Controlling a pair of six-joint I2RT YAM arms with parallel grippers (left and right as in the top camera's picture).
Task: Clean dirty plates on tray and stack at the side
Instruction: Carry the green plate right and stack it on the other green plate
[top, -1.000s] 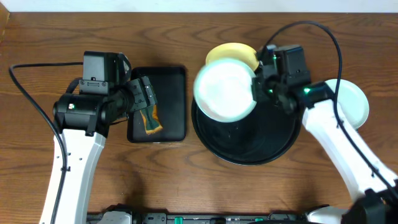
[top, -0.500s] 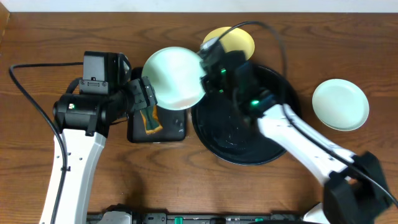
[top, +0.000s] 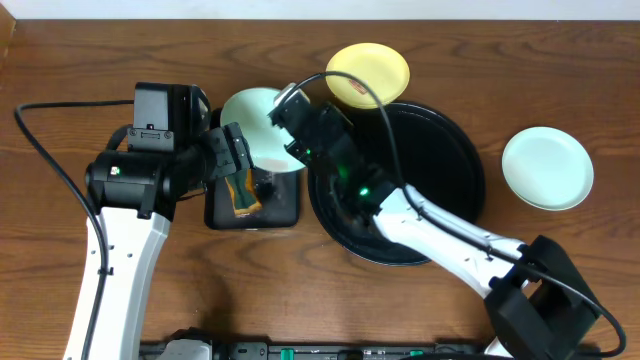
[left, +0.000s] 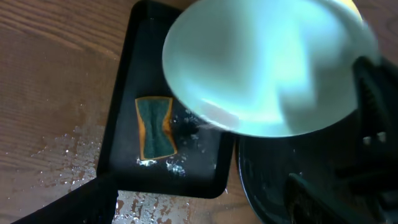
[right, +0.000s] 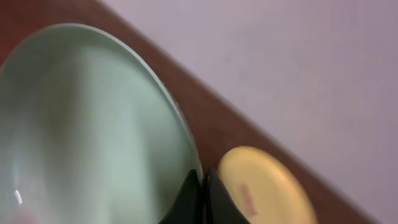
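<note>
1 mint plate (top: 250, 117) sits (apparently rim-first) in right pincer (right: 201, 188).

Left gripper (top: 234, 166) wide, right gripper (right: 202, 184) pinched

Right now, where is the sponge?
Overhead, left of centre: the sponge lies in the small rectangular tray, just left of the big round tray.
</note>
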